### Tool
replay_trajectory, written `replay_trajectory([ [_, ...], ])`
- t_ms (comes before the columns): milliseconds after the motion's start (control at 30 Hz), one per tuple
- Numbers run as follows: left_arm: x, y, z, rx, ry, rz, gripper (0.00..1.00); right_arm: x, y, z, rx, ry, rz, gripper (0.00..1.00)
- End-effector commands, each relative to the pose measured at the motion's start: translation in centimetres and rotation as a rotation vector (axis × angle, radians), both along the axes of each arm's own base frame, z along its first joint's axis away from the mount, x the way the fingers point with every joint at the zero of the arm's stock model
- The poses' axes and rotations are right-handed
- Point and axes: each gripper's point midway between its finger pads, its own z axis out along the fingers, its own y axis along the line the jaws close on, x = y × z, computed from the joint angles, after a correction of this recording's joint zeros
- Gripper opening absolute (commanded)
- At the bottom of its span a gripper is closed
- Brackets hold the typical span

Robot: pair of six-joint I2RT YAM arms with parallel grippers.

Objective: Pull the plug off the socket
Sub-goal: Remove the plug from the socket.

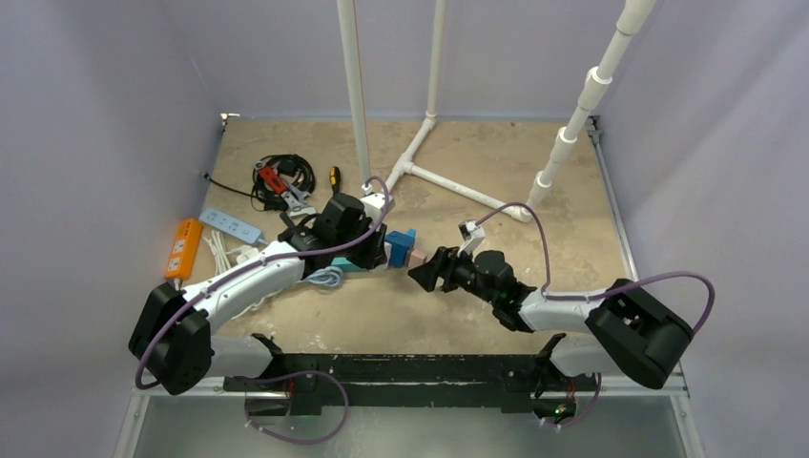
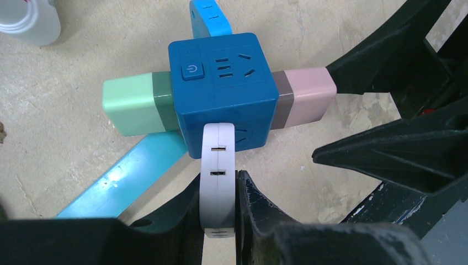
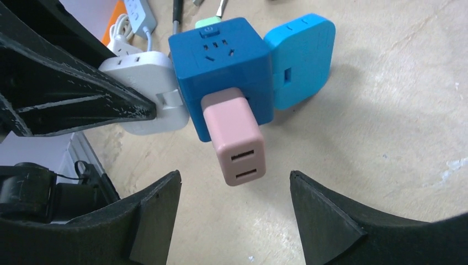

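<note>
The socket is a blue cube (image 2: 223, 88) held above the tan table, with a plug in several of its faces: white (image 2: 217, 149), pink (image 2: 306, 96), green (image 2: 132, 105) and light blue (image 2: 209, 16). My left gripper (image 2: 218, 185) is shut on the white plug, one finger on each flat side. In the right wrist view the pink plug (image 3: 234, 138) points out of the cube (image 3: 221, 61) toward my right gripper (image 3: 234, 182), which is open, its fingers apart from the plug's free end. From above, both grippers meet at the cube (image 1: 401, 246).
An orange power strip (image 1: 182, 248), a white strip (image 1: 232, 226), a cable bundle (image 1: 281, 181) and a screwdriver (image 1: 334, 177) lie at the left rear. A white pipe frame (image 1: 420, 153) stands behind the cube. A teal flat bar (image 2: 127, 176) runs under it.
</note>
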Motion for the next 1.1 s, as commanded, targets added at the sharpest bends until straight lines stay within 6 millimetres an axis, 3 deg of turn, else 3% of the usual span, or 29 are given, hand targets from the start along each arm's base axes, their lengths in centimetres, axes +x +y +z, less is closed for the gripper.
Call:
replay_trajectory([
  [0, 0.5, -0.5, 0.7, -0.021, -0.023, -0.027, 0.00, 1.5, 1.2, 4.0, 0.096, -0.147, 0.037, 0.73],
  [167, 0.4, -0.6, 0.6, -0.020, -0.018, -0.032, 0.00, 2.2, 0.9, 3.7, 0.087, -0.182, 0.052, 0.61],
  [500, 0.3, -0.7, 0.1, -0.013, 0.000, -0.041, 0.00, 3.0, 2.1, 3.8, 0.073, -0.232, 0.094, 0.40],
  [767, 0.5, -0.7, -0.3, -0.004, 0.007, -0.034, 0.00, 2.5, 3.2, 2.9, 0.103, -0.193, 0.124, 0.28],
  [967, 0.8, -0.5, -0.3, -0.005, 0.011, -0.024, 0.00, 2.3, 2.7, 3.5, 0.110, -0.198, 0.091, 0.00],
  [1067, 0.9, -0.4, 0.0, -0.022, 0.013, -0.028, 0.00, 3.3, 1.6, 2.7, 0.062, -0.169, 0.009, 0.00],
])
